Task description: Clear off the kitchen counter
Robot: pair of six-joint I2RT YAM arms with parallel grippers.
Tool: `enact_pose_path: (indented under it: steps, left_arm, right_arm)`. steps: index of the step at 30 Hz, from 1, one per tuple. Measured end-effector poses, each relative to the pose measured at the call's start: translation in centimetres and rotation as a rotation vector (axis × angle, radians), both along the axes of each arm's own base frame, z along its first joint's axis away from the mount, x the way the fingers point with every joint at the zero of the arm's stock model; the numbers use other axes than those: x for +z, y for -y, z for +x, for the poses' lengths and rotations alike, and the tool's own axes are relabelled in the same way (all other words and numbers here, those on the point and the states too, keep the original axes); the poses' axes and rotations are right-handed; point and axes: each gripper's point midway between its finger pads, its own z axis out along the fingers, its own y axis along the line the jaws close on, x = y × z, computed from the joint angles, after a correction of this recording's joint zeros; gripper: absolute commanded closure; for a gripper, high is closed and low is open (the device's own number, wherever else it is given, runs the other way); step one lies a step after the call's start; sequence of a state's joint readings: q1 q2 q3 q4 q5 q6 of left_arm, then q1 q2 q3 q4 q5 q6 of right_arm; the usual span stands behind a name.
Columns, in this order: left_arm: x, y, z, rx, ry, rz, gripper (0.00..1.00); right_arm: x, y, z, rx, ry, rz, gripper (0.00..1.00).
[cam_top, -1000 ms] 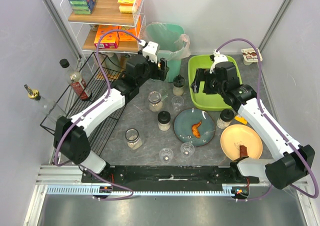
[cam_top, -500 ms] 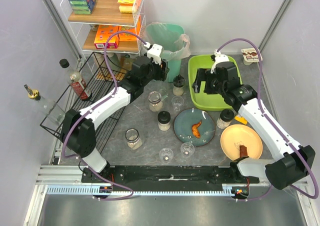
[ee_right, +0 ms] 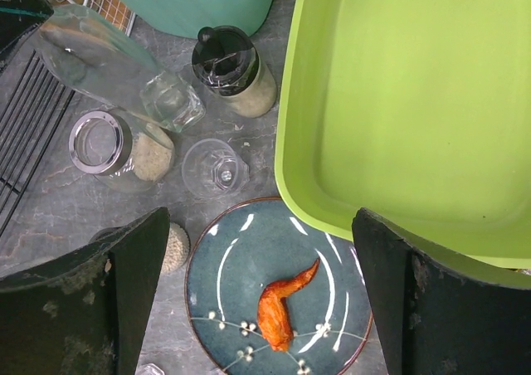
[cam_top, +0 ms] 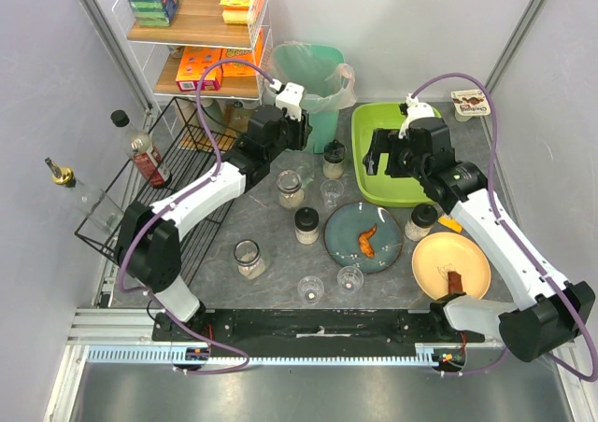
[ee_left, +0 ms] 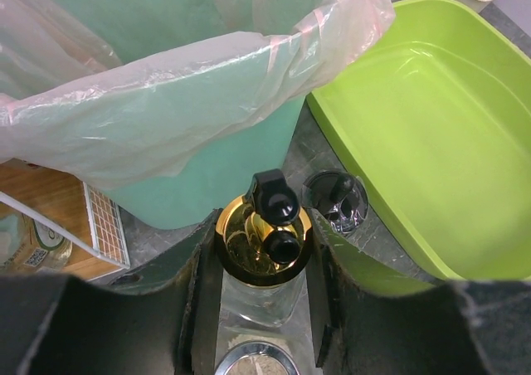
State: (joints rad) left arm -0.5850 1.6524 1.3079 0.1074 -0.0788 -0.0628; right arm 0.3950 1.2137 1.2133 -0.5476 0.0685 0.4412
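Grey panel walls enclose the kitchen counter (cam_top: 276, 240), a mottled dark-grey slab that runs from the arm bases to the back wall and carries everything listed. Landmark: the lime-green tub (ee_right: 415, 101), set at the counter's far right. Just left of the tub stand a black-lidded jar (cam_top: 334, 159) and, beside that, a clear glass bottle (ee_left: 249, 246) with a gold cap and black pourer. Behind them, off the tub's far-left corner, is a mint-green bin (cam_top: 318, 77) lined with a clear bag. The left gripper (ee_left: 261, 226) is lowered over the bottle, and its fingers (ee_left: 191, 288) flank the top closely, one on each side; they have closed on the bottle and hold it. The right gripper (ee_right: 259, 217) hangs over the tub's near-left corner, jaws spread wide and holding nothing. Just in front of the tub lies a blue plate (cam_top: 346, 221) bearing an orange chicken wing (cam_top: 367, 241). In front and slightly right of the tub lies a peach plate (cam_top: 439, 254) with a brown morsel (cam_top: 455, 280). Further left of the tub stand an open jar of pale grains (cam_top: 291, 189) and a small glass (cam_top: 331, 192). Far left of the tub sits a black wire rack (cam_top: 182, 217), with a black-capped bottle (cam_top: 142, 149) at its outer side. A sealed cup (cam_top: 470, 103) lies off the tub's far-right corner.
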Motion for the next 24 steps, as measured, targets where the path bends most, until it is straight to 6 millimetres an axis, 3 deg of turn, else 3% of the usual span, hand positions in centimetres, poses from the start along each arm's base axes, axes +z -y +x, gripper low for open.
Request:
enact_pose_path:
  steps: [7,10,13,18,24]
  left_arm:
    - [0.4,-1.0,-0.4,0.035,-0.027,0.029,0.98]
    - [1.8,-1.7,-0.5,0.065,-0.029,0.040,0.98]
    - [4.7,-2.6,-0.6,0.101,0.000,0.031,0.98]
    - [11.6,-4.6,-1.7,0.163,0.090,-0.021,0.98]
    - [19.7,-8.6,-2.6,0.216,0.146,-0.091,0.98]
  right_arm:
    - [-0.5,0.1,-0.3,0.000,-0.013,-0.005,0.02]
    - [-0.6,0.1,-0.4,0.000,-0.015,-0.006,0.02]
    - [-0.6,0.2,-0.5,0.000,-0.015,-0.006,0.02]
    - [-0.7,0.3,-0.7,0.000,-0.015,-0.005,0.02]
    - [-0.7,0.3,-0.7,-0.001,-0.017,-0.006,0.02]
